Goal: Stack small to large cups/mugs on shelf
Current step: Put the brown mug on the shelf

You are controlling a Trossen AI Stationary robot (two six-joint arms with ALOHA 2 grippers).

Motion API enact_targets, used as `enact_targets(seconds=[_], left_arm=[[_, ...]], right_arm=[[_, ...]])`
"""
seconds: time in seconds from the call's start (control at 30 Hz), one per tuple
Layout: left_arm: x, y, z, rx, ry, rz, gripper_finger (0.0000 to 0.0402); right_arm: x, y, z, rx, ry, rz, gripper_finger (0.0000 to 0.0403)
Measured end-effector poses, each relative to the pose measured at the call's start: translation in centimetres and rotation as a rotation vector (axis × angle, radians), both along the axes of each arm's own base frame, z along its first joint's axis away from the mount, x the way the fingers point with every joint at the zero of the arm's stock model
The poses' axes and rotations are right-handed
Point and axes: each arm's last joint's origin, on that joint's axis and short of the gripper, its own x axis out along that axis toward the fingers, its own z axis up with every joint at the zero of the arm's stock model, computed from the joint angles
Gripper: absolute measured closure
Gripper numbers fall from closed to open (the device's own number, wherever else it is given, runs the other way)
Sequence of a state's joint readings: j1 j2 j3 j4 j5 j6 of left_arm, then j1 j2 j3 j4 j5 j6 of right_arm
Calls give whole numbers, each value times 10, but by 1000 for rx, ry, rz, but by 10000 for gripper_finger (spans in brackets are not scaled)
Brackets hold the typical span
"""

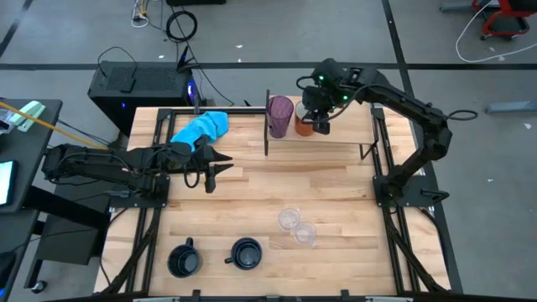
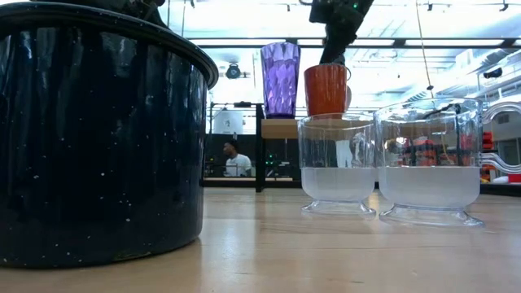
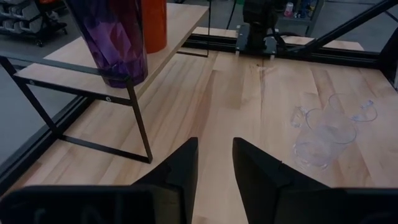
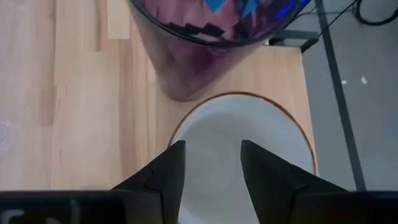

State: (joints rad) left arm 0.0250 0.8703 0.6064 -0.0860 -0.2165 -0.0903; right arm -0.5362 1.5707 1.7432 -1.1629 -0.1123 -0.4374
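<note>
Shelf (image 1: 336, 141) of light wood stands at the far edge of the plank-topped table (image 1: 252, 184), its thin dark side panels upright. At its left end stands the tall purple tumbler (image 1: 279, 117), upright, and just beside it, on its right, the orange mug (image 1: 305, 126) with the white inside; from the low view the two stand close together, and whether they touch cannot be told.

From its base at the table's right side the right arm rises, bends at the elbow and reaches back over the shelf, wrist turned downward. Its right tool (image 1: 315, 117) hangs directly above the orange mug. In the right wrist view the two dark fingers (image 4: 163, 177) are spread, with the mug's white inside showing between them; they grip nothing.

From the table's left edge the left arm is stretched out level, well above the table. Its left tool (image 1: 220, 164) points toward the middle of the table, near the bright blue cloth (image 1: 201, 128), and its fingers (image 3: 177, 171) are parted and hold nothing.

Near the front edge of the table stand the two black handled mugs (image 1: 183, 259) (image 1: 245, 252), side by side and a little apart. To their right, nearer the middle, the two small clear plastic cups (image 1: 289, 220) (image 1: 305, 234) stand just beside each other, upright.
</note>
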Motion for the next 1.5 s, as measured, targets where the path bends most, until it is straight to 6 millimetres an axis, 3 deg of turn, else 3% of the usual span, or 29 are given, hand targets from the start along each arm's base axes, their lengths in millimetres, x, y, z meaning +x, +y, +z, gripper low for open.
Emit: enact_targets(seconds=[0.33,1.5], left_arm=[[0,0,0,-2,0,1,294],[-11,-3,6,-30,-16,-57,294]], right_arm=[[3,-18,-13,28,43,-37,241],[-1,-15,-16,55,95,3,242]])
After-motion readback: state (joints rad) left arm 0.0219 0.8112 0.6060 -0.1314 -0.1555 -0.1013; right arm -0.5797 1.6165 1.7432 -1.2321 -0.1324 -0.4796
